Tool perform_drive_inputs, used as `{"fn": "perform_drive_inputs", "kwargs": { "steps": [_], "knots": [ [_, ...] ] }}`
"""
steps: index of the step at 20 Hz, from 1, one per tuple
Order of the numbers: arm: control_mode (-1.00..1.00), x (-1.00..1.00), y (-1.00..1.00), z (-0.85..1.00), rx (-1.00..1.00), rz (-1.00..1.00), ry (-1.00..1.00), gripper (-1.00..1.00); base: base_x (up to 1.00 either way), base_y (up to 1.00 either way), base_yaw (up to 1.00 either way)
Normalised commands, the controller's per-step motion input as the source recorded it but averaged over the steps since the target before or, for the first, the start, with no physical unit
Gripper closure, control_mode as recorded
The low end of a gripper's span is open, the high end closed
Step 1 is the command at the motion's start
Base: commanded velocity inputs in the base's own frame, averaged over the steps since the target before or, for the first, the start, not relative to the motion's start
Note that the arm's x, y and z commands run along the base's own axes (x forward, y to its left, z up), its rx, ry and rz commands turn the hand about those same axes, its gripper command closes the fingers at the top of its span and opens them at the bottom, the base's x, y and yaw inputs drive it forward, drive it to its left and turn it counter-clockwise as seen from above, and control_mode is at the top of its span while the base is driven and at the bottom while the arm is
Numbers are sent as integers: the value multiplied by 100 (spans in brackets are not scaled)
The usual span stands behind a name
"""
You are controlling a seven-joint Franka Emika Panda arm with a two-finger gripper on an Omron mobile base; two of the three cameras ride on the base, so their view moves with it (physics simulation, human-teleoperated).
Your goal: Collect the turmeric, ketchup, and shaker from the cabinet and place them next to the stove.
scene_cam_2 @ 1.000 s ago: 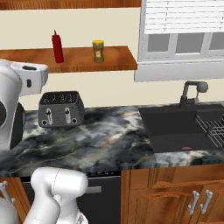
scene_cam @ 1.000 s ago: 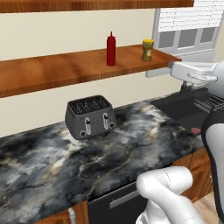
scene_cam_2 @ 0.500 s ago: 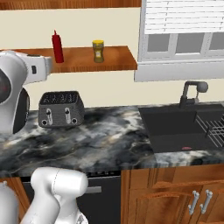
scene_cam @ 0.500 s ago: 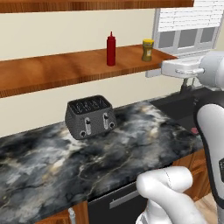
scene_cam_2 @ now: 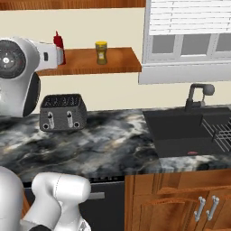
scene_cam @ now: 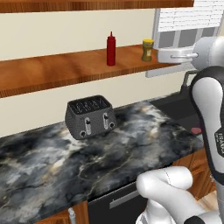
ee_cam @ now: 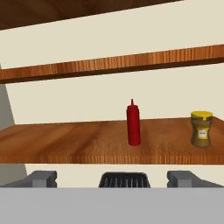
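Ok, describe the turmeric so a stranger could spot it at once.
Find the reddish-brown wooden shelf on the cream wall above the dark toaster. Two containers stand on it near the window end, apart. The turmeric is the squat yellow-lidded jar of mustard-brown powder, shorter than the slim red ketchup.

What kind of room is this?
A kitchen, most likely: there's a toaster on a marble counter, a sink with a faucet, and ketchup on a wooden shelf.
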Motion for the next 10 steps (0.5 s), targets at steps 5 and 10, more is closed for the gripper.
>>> {"fn": "perform_drive_inputs", "kwargs": {
  "steps": [5,10],
  "knots": [
    [-100,46,-17,0,0,0,1,-100,0,0,0],
    [-100,49,-5,-5,-1,0,0,-100,0,0,0]
  ]
}}
